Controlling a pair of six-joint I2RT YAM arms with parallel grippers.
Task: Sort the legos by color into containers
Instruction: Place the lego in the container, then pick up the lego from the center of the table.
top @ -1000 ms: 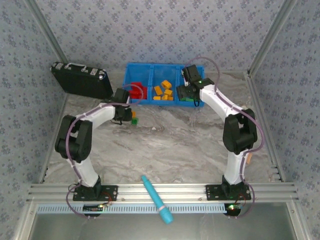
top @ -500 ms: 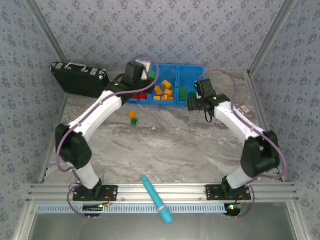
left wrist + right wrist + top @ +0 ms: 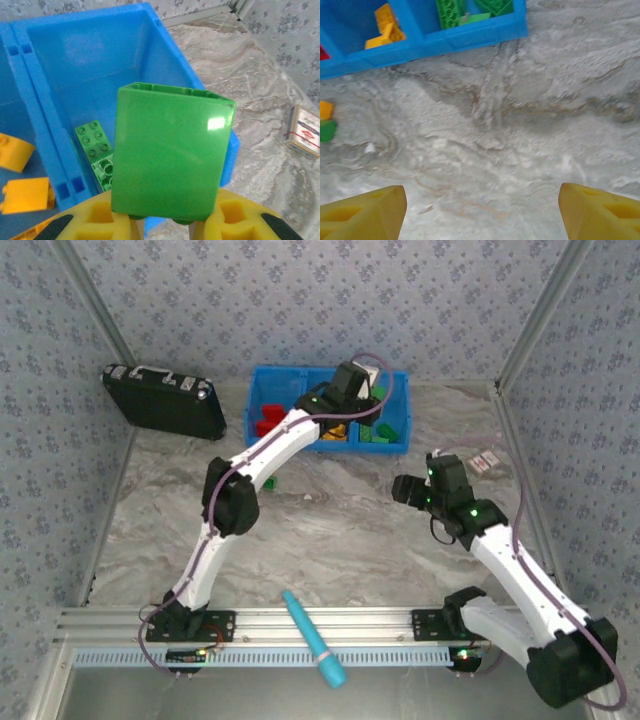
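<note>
Clamping a green lego (image 3: 172,155), left gripper (image 3: 167,226) hovers over bin (image 3: 100,55).

A black hard case (image 3: 162,400) sits far left on the marbled bench (image 3: 340,530), and a light-blue pen-like object (image 3: 314,639) lies across the near metal rail.

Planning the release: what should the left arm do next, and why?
Probably open the left gripper: it holds a green brick that seems to hang above the right compartment, where other green bricks lie.

Green lego (image 3: 172,150) (upright) over blue bin (image 3: 100,50)
</note>
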